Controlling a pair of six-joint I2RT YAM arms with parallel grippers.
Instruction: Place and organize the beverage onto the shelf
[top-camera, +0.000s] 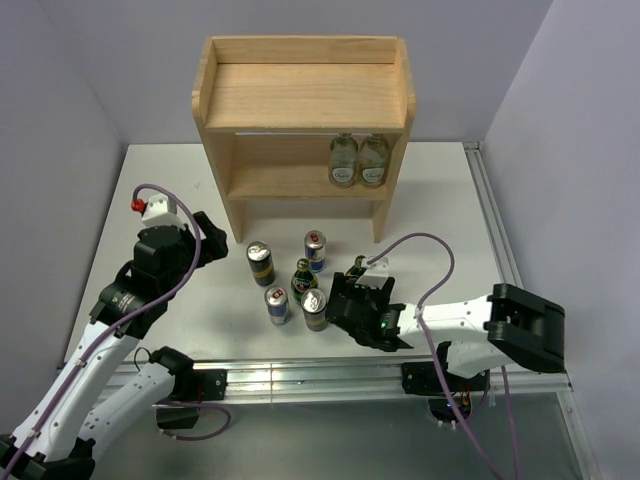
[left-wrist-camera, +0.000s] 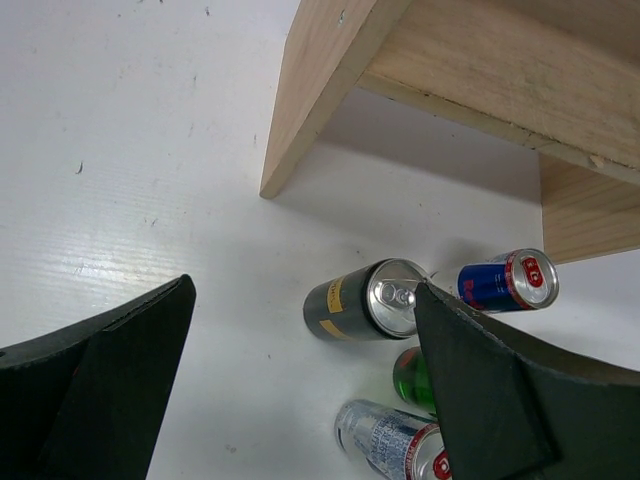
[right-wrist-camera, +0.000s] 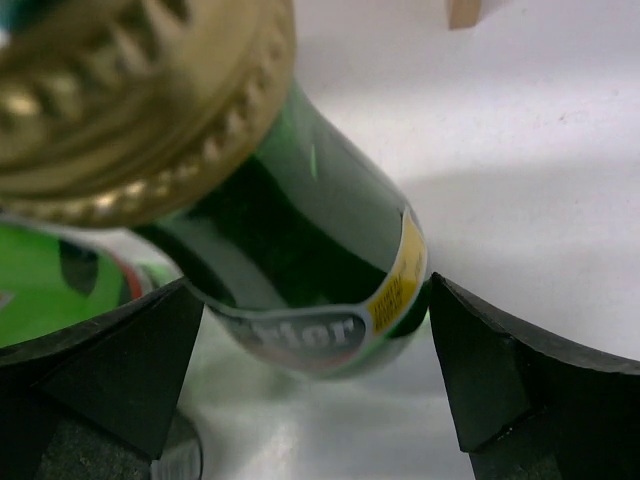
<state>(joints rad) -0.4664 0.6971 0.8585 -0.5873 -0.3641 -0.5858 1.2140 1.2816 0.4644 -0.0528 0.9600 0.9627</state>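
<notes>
Overhead: drinks (top-camera: 304, 278) stand upright on the worktop (top-camera: 170, 185) before the shelf (top-camera: 303, 95); its lower tier holds two clear bottles (top-camera: 345, 160).
Left wrist: left pincer (left-wrist-camera: 303, 288) wide open, empty.
Right wrist: right pincer (right-wrist-camera: 315, 288) wide open, a green bottle (right-wrist-camera: 300, 240) between its fingers.

A green bottle (right-wrist-camera: 300, 240) sat between the spread fingers (right-wrist-camera: 100, 380) of the right gripper (right-wrist-camera: 312, 300).
Its gold cap (right-wrist-camera: 130, 90) loomed blurred; the fingers seemed clear of the glass, white table (right-wrist-camera: 520, 150) beneath.
</notes>
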